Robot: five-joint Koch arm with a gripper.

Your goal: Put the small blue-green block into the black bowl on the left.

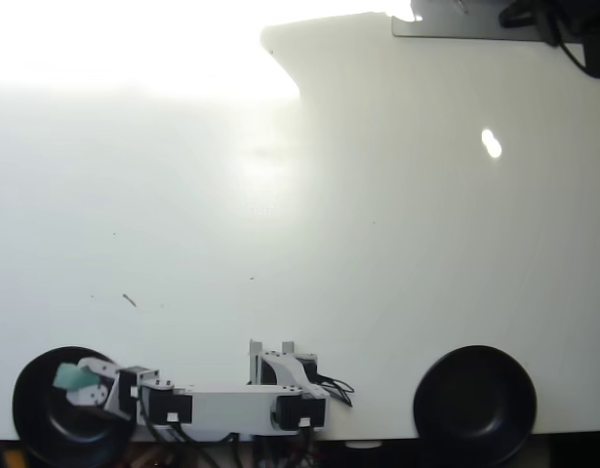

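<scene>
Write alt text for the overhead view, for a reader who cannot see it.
A small robot arm reaches left along the near edge of a white table, its end effector holding a small blue-green block over a black bowl at lower left. A second black bowl sits at lower right, and glare washes out the upper left.
</scene>
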